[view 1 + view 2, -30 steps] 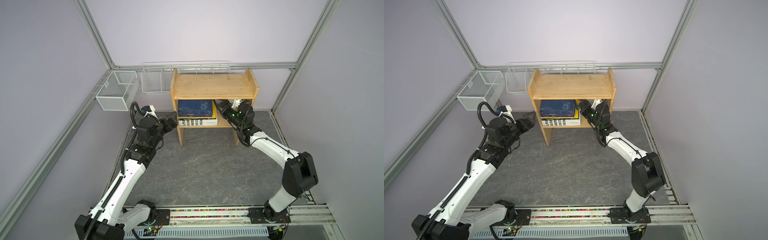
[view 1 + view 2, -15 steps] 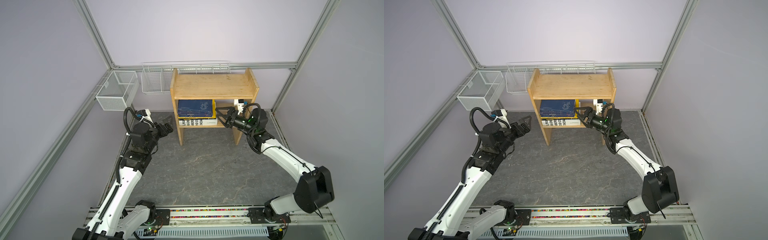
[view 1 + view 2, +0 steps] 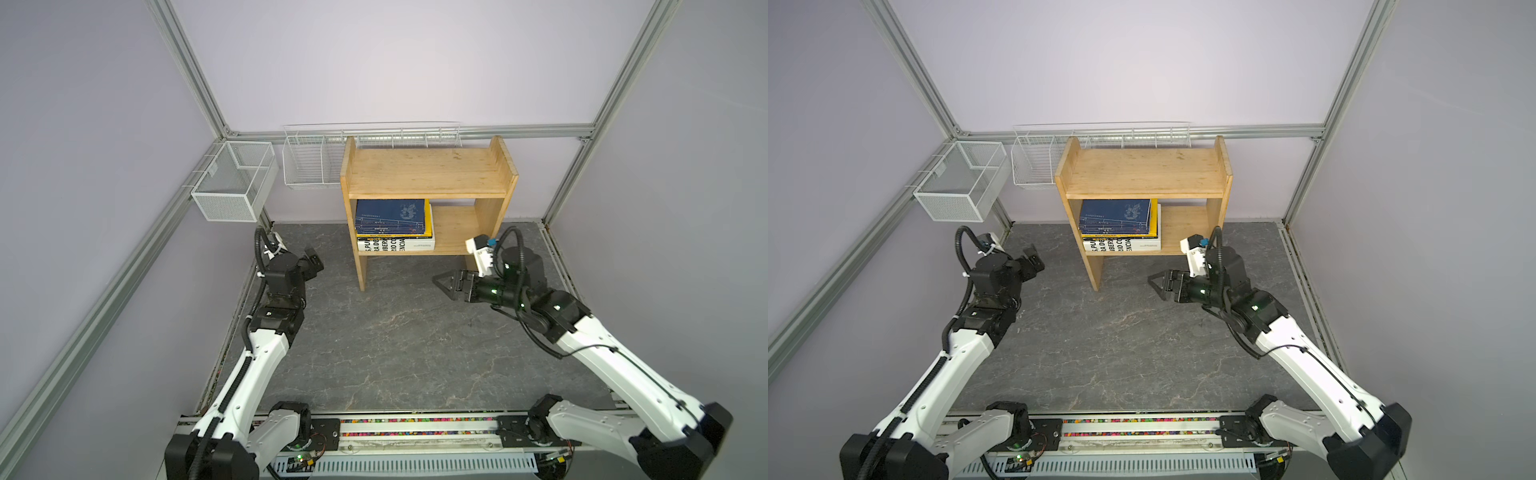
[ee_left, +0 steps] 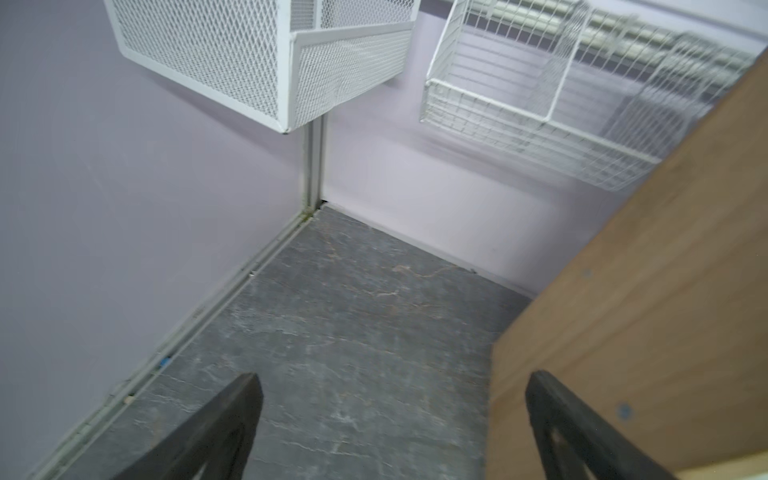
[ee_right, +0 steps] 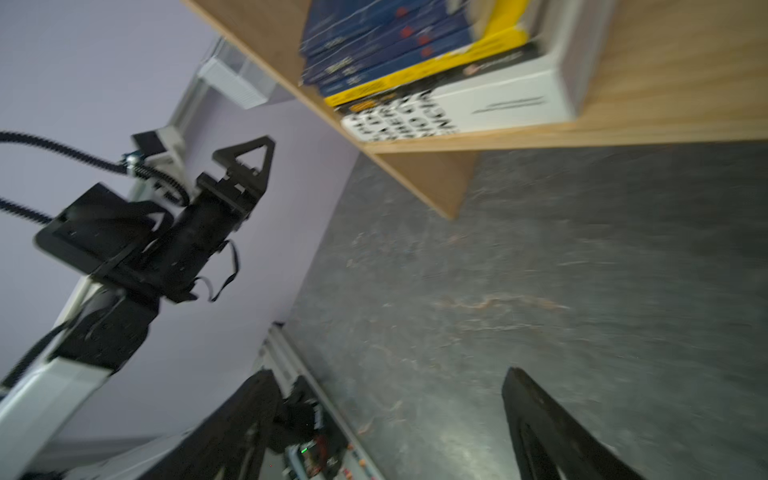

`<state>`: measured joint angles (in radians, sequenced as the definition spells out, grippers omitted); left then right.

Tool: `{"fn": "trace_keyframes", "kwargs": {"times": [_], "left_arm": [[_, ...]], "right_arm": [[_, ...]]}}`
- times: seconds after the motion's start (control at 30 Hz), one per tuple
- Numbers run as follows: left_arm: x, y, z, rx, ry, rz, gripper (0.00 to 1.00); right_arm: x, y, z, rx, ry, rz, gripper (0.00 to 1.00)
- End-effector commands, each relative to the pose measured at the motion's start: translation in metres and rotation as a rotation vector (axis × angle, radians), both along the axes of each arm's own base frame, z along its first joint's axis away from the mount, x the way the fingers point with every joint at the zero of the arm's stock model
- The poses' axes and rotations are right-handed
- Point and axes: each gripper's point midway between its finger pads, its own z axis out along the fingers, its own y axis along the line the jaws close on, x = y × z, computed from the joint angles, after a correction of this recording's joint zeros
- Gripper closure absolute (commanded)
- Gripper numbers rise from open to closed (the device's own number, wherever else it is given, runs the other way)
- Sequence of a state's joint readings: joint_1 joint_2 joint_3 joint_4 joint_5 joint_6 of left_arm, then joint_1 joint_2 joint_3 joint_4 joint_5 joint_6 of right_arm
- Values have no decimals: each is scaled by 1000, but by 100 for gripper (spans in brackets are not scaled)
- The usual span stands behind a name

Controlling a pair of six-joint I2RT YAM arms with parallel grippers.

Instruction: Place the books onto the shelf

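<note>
– Both grippers empty? Where are the books?

– Yes. My left gripper (image 3: 313, 262) hangs with its jaws spread wide and nothing between them, over the far left corner of the floor (image 3: 395, 332), beside the left side panel of the shelf (image 3: 428, 170). My right gripper (image 3: 446, 284) is spread and bare too, over the floor in front of the shelf's right leg. The books (image 3: 392, 224) lie flat in one stack at the left end of the lower tier, against the side panel.

– Why flat, in that order?

– As I judge it, the thick white book (image 3: 395, 245) makes a steady base, the yellow one (image 5: 415, 72) sits above it and the navy ones (image 3: 390, 210) rest on top. Lying flat, nothing can tip. I see no book on the floor, so I take the task for done or nearly so.

– What can't you make out?

– The count. The navy spines blur together in my right wrist view, and a black book (image 5: 478, 68) shows only as a dark sliver above the white one. The upper tier hides the back of the stack. My left wrist camera catches the side panel, the corner, the white mesh basket (image 4: 232, 54) and the wire basket (image 4: 519, 112), but no book.
</note>
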<state>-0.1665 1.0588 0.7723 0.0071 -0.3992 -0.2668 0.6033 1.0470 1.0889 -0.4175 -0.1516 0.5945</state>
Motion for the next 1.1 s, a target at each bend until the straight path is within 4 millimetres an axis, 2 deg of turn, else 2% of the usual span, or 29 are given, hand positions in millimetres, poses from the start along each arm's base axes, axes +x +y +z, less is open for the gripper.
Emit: {"fn": "trace_keyframes", "kwargs": {"times": [0.0, 0.07, 0.17, 0.33, 0.37, 0.4, 0.53, 0.6, 0.67, 0.8, 0.87, 1.0, 1.07], "left_arm": [[-3, 26, -25, 191, 9, 111, 1], [-4, 27, -46, 213, -6, 108, 1], [-2, 21, -69, 217, -30, 73, 1], [11, 15, -106, 246, 15, 31, 1], [13, 15, -113, 248, 23, 31, 1], [14, 15, -117, 252, 17, 36, 1], [12, 22, -137, 243, -38, 70, 1], [13, 19, -144, 255, -33, 48, 1], [16, 25, -146, 200, 0, 39, 1], [21, 33, -148, 147, -5, 5, 1], [21, 33, -149, 148, -4, 8, 1], [21, 33, -148, 151, -6, 8, 1], [21, 35, -148, 158, -8, 19, 1]], "right_arm": [[10, -127, -24, -468, -135, -482, 12], [5, -170, -21, -588, -195, -651, 12], [-3, -199, -21, -679, -225, -751, 12], [-10, -223, -25, -732, -231, -852, 12], [-11, -227, -21, -725, -243, -873, 11], [-12, -231, -31, -746, -232, -877, 11], [-14, -244, -36, -738, -263, -937, 11], [-9, -242, -41, -730, -307, -912, 12], [-2, -238, -49, -741, -351, -871, 12], [10, -255, -67, -748, -359, -956, 11], [23, -257, -78, -709, -348, -929, 11], [52, -276, -112, -652, -312, -922, 11], [68, -276, -129, -658, -341, -889, 11]]}}
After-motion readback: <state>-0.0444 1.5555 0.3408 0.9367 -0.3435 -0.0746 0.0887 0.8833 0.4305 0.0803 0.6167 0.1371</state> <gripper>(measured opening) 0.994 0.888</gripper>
